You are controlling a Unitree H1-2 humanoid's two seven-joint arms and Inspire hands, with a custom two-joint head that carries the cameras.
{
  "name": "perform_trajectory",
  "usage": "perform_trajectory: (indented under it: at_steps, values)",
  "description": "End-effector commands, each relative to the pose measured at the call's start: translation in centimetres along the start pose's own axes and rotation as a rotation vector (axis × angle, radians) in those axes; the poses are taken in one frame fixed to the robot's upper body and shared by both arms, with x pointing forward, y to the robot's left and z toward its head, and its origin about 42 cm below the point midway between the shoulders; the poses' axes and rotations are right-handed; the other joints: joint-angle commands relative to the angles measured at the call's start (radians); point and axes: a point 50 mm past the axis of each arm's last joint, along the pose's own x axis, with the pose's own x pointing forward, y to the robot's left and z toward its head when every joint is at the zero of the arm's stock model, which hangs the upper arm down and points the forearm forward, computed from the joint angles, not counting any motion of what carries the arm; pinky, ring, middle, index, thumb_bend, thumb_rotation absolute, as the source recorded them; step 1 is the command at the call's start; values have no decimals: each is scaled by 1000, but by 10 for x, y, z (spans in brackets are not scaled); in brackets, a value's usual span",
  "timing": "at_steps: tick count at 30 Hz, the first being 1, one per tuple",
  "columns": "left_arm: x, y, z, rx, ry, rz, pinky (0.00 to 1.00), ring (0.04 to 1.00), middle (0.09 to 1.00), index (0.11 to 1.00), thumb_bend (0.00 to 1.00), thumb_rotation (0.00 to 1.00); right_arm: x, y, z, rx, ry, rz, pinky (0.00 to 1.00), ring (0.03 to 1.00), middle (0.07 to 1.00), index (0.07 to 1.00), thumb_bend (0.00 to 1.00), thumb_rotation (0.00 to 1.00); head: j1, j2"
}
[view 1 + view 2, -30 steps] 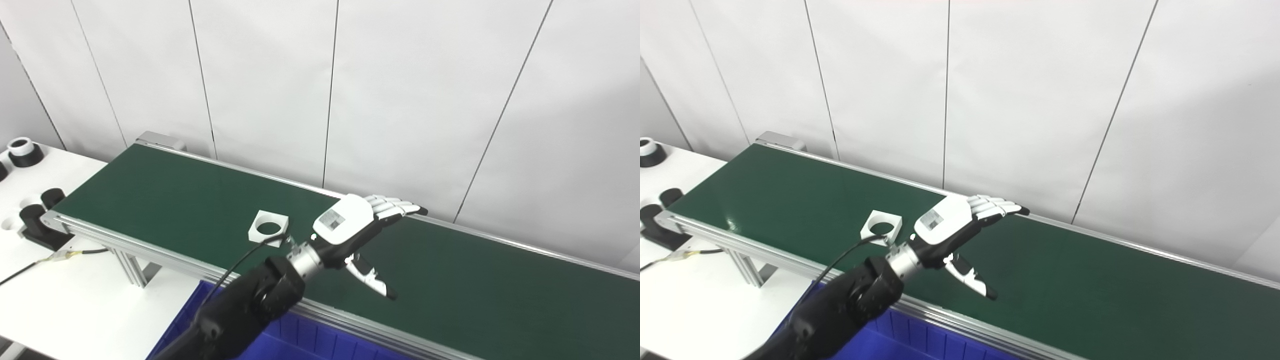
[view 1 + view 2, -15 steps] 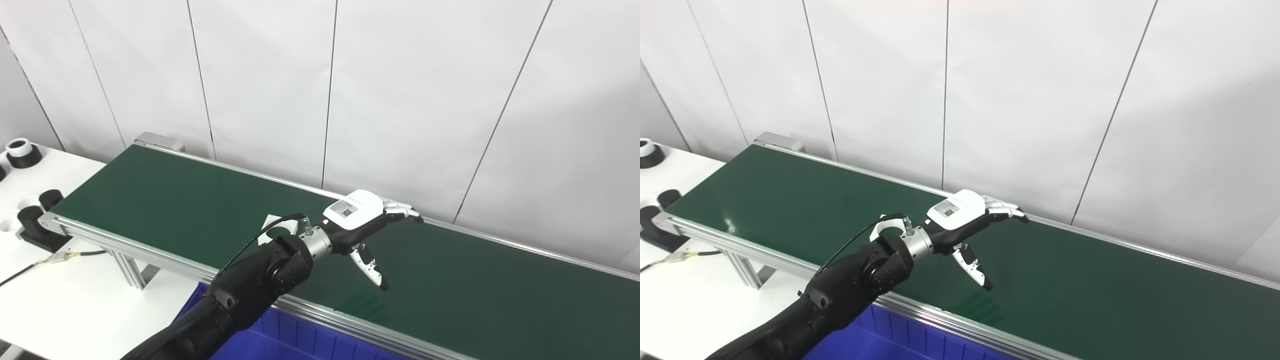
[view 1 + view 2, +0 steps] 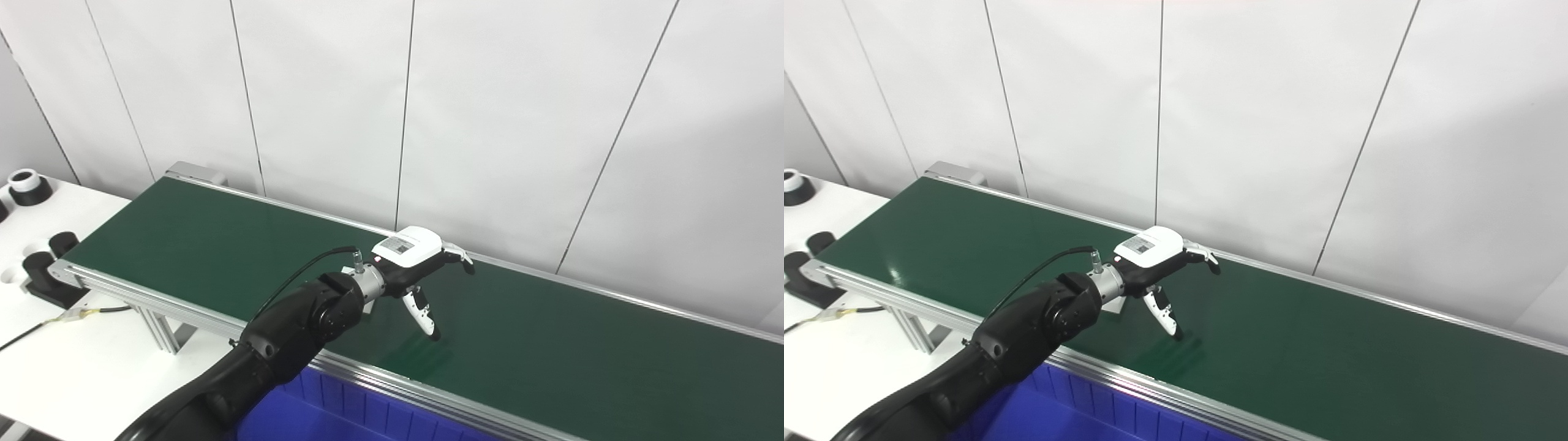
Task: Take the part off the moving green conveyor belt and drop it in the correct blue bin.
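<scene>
The green conveyor belt (image 3: 202, 239) runs from upper left to lower right. My left hand (image 3: 411, 260) hovers just above its middle, open, with the fingers pointing right and the thumb angled down toward the belt. It holds nothing. The white square part with a round hole is almost fully hidden behind my wrist; only a white corner (image 3: 1115, 304) shows on the belt below the wrist. A blue bin (image 3: 343, 416) sits under the belt's near edge, below my forearm. My right hand is not in view.
A white table (image 3: 73, 367) stands at the left with black cylindrical parts (image 3: 27, 187) (image 3: 41, 269) and a cable (image 3: 61, 315). White wall panels stand close behind the belt's far rail (image 3: 551, 278).
My left hand has moved left and down toward the belt, staying open. The white part has travelled right along the belt and slipped behind my wrist.
</scene>
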Motion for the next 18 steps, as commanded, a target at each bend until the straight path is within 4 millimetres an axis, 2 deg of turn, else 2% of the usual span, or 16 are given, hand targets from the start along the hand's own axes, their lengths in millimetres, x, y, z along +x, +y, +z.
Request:
perform_trajectory:
  at_steps: [1, 3, 10, 15, 18]
  values:
    - [11, 35, -1, 12, -8, 57, 799, 838, 855, 790, 1000, 182, 4, 4, 10, 9, -76, 3, 788, 835, 867, 841, 864, 973, -1, 1]
    - [12, 36, -4, 1, 2, 48, 799, 834, 855, 875, 1000, 166, 4, 4, 10, 16, -76, 4, 796, 838, 868, 841, 869, 963, -2, 1]
    - [18, 33, -10, -36, 29, 31, 741, 810, 858, 947, 1000, 124, 4, 5, 10, 25, -76, 6, 799, 840, 871, 844, 872, 957, -6, 2]
    - [23, 28, -6, -41, 57, 21, 718, 789, 864, 958, 1000, 53, 4, 6, 11, 18, -77, 3, 788, 835, 869, 840, 878, 961, -11, 5]
    - [26, 28, -4, -24, 59, 27, 630, 751, 851, 937, 1000, 4, 4, 7, 11, 24, -78, 4, 792, 843, 874, 839, 879, 958, -12, 6]
